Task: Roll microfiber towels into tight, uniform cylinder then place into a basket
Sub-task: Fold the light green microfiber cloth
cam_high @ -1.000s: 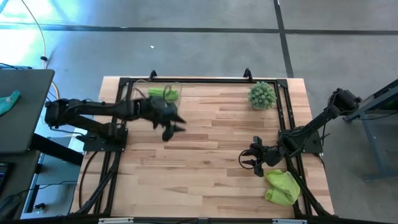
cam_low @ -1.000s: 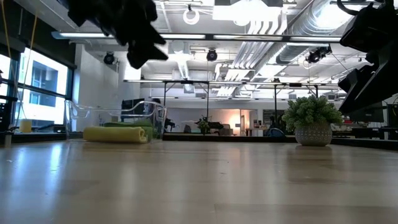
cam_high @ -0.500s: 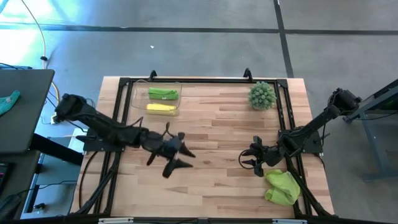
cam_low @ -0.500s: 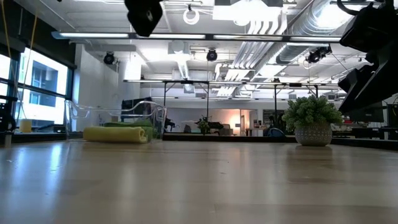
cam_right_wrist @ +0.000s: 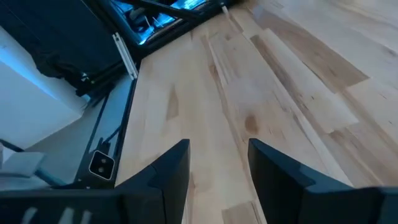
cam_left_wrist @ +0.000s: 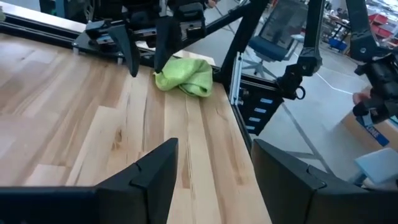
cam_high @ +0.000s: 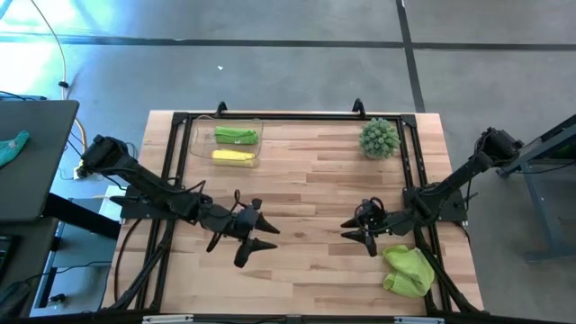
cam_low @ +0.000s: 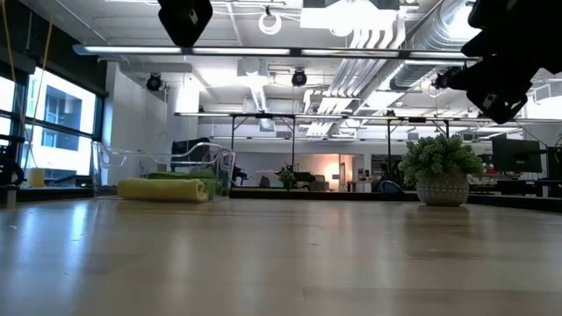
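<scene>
A light green towel (cam_high: 407, 270) lies crumpled on the table at the near right corner; it also shows in the left wrist view (cam_left_wrist: 184, 76). A green roll (cam_high: 236, 135) and a pale yellow roll (cam_high: 232, 156) lie side by side in the clear basket (cam_high: 194, 135) at the far left. My left gripper (cam_high: 270, 237) hangs open and empty over the table's middle, pointing toward the right edge. My right gripper (cam_high: 354, 232) is open and empty, just left of the crumpled towel and above the table.
A spiky green plant in a pot (cam_high: 379, 138) stands at the far right. A black frame (cam_high: 409, 162) runs along the table's edges. Bare wood (cam_high: 310, 189) lies between the two grippers and the basket.
My left gripper has swung from beside the basket toward the table's near edge, ending over the middle with its fingers spread. My right gripper has shifted a little toward the table's left. The towels have stayed where they were.
</scene>
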`<act>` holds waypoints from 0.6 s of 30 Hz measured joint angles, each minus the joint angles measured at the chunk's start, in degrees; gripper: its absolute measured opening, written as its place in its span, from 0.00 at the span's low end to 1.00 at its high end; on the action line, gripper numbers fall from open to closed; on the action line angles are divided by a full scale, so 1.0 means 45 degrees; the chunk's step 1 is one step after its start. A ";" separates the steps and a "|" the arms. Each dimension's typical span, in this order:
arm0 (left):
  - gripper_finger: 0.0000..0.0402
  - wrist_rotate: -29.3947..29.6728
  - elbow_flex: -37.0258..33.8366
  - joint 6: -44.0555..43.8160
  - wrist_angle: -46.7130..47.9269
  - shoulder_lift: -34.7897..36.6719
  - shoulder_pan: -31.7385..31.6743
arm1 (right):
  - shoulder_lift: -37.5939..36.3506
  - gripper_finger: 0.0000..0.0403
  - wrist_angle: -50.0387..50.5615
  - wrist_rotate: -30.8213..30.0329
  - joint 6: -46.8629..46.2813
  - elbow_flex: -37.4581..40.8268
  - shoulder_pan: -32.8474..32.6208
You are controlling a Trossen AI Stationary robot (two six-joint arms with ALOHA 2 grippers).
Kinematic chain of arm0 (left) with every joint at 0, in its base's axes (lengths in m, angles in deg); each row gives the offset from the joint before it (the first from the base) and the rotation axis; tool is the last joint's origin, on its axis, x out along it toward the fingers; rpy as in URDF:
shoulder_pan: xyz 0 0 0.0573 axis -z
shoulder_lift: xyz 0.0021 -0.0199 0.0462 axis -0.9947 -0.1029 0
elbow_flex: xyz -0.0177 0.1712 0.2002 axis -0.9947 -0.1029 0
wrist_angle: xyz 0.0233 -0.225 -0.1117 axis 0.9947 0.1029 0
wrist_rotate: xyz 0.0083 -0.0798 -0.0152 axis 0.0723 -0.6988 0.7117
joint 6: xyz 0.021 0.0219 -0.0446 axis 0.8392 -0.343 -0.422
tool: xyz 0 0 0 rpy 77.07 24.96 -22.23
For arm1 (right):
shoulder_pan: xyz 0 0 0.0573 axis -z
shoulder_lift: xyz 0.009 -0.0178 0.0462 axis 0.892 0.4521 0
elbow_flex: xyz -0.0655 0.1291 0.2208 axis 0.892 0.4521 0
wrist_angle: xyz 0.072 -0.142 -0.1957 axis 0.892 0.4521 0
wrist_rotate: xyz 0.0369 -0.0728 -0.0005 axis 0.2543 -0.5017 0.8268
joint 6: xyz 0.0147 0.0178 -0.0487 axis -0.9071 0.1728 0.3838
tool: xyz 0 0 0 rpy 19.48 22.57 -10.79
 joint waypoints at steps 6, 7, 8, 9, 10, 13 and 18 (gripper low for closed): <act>0.48 0.0000 0.0000 0.0251 -0.0003 0.0000 0.0000 | 0.0000 0.38 -0.0325 -0.0258 -0.0255 0.0000 0.0109; 0.48 0.0000 0.0000 0.0367 -0.0003 0.0000 0.0000 | 0.0000 0.38 -0.0461 -0.0262 -0.0238 0.0000 0.0181; 0.48 0.0000 0.0000 0.0445 0.0001 0.0000 0.0000 | 0.0000 0.38 -0.0670 -0.0267 -0.0284 0.0000 0.0248; 0.48 0.0000 0.0000 0.0443 0.0002 0.0000 0.0000 | 0.0000 0.38 -0.0902 -0.0275 -0.0373 0.0000 0.0330; 0.48 0.0000 0.0000 0.0437 0.0002 0.0000 0.0000 | -0.0003 0.38 -0.1035 -0.0238 -0.0418 0.0000 0.0434; 0.48 0.0000 0.0000 0.0437 0.0006 0.0000 0.0000 | 0.0000 0.38 -0.0748 0.1824 -0.0914 -0.0073 0.0931; 0.48 0.0000 0.0000 0.0695 0.0006 0.0000 -0.0005 | 0.0000 0.38 0.2728 0.4661 -0.2033 -0.1313 0.1690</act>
